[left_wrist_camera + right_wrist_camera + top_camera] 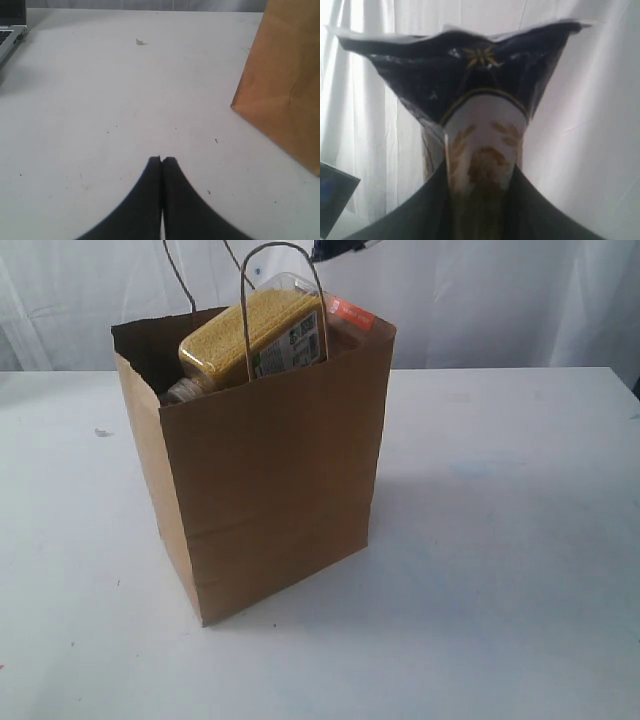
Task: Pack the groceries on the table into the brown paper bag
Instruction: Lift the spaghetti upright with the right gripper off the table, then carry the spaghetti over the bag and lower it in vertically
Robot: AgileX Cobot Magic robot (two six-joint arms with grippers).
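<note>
Right gripper (481,176) is clutching the long spaghetti pack (480,95), left gripper (161,160) is sitting clenched, empty. Next up, probably lowering it into the brown paper bag (270,470).

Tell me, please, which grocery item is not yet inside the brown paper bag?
The long spaghetti pack, gripped in the right claw; the yellow-grain bottle and orange-labelled pouch already sit in the bag.
</note>
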